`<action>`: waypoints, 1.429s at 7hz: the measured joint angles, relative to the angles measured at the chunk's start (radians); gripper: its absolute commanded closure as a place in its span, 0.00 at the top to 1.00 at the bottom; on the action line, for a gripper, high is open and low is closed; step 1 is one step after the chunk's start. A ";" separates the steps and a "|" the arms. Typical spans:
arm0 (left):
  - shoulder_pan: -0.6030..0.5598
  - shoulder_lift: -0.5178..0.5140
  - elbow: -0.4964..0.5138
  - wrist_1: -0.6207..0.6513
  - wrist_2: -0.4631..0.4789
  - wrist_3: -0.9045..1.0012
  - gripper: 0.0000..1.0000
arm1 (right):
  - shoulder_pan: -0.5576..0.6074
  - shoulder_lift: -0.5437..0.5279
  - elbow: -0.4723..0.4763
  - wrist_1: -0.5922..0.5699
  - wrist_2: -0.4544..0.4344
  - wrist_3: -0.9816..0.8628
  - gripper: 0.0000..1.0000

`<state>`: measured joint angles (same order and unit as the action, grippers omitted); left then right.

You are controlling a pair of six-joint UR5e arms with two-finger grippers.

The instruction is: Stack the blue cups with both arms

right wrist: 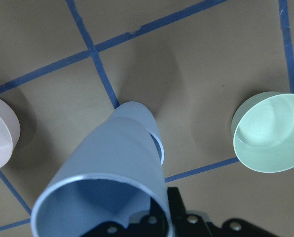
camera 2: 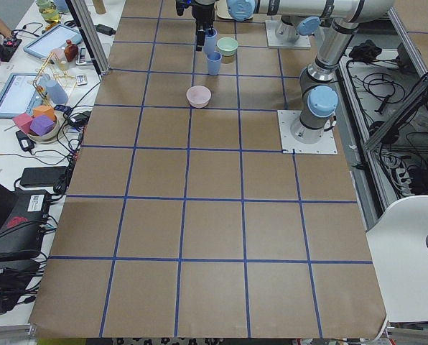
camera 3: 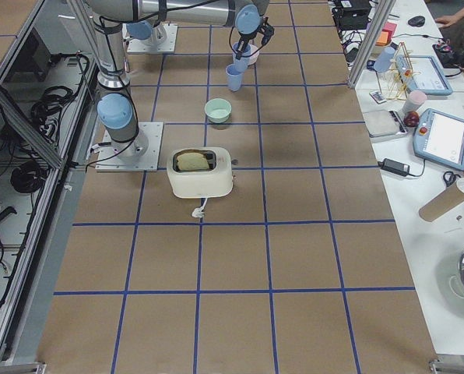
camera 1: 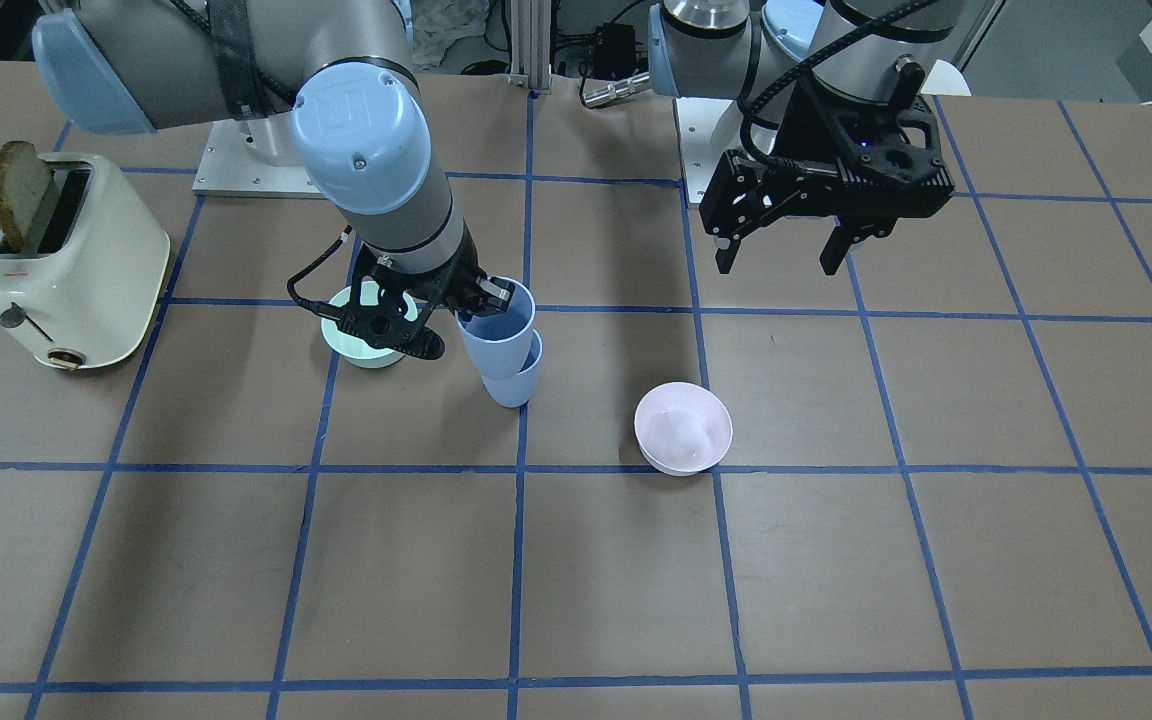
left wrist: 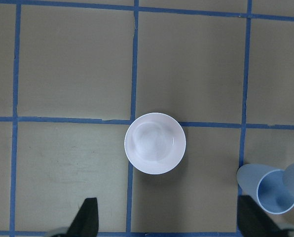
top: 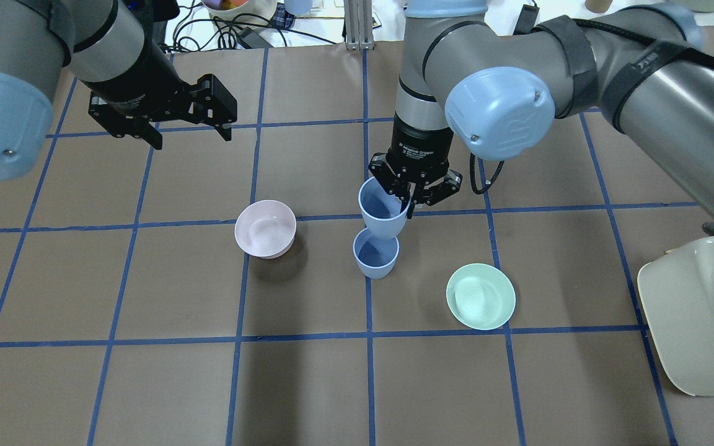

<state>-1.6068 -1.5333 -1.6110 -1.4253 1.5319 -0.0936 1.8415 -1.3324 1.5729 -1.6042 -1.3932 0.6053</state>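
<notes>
A brown table (top: pixel 146 384) marked into squares by blue tape carries two blue cups, two bowls and a toaster. The right fingers (top: pixel 408 201) are pinched on the rim of the upper blue cup (top: pixel 383 214), one finger inside the mouth and one outside. They hold it tilted directly above the lower blue cup (top: pixel 375 254), which stands upright near the middle of the table. In the front view the held cup's base looks to be at or just inside the lower cup's mouth; how deep it sits cannot be told. The left fingers (top: pixel 223 124) are spread wide and hold nothing, hanging above the table well away from the cups. A pink bowl (top: pixel 265 228) sits near the lower cup on the robot's left, and a mint-green bowl (top: pixel 480 296) sits on its right. A cream toaster (camera 1: pixel 66 260) with a slice of bread in it stands at the far right end. The step in hand appears to be nesting one cup in the other. To do it well, the held cup probably needs bringing upright and centring over the open mouth. It should then go straight down, because a slanted base pressing on one side of the rim could tip or push the light, unsupported lower cup. Letting go seems safest only once the cup has seated.
</notes>
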 measured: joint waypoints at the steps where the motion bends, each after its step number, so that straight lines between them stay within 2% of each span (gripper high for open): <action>1: 0.000 0.001 0.000 0.000 0.007 0.000 1.00 | 0.000 0.001 0.002 0.001 0.010 0.000 0.00; 4: -0.001 0.001 -0.001 0.000 0.011 0.000 1.00 | 0.001 -0.003 0.038 -0.001 0.017 0.001 0.00; 5: -0.001 0.001 0.001 0.000 0.012 0.000 1.00 | 0.001 -0.004 0.046 -0.001 0.017 0.001 0.06; 6: 0.000 0.000 0.005 -0.001 0.013 0.000 1.00 | 0.001 -0.005 0.048 -0.001 0.017 0.001 0.46; 7: 0.002 -0.001 0.007 -0.002 0.013 0.000 1.00 | 0.000 -0.005 0.048 -0.003 0.017 0.001 0.67; 8: 0.006 -0.004 0.009 -0.001 0.012 0.001 1.00 | -0.004 -0.005 0.048 -0.007 0.017 0.001 0.97; 10: 0.010 -0.010 0.011 0.000 0.011 0.001 1.00 | -0.014 -0.005 0.039 -0.012 0.018 0.001 1.00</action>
<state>-1.5973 -1.5436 -1.6001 -1.4256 1.5425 -0.0921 1.8273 -1.3377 1.6124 -1.6157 -1.3753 0.6063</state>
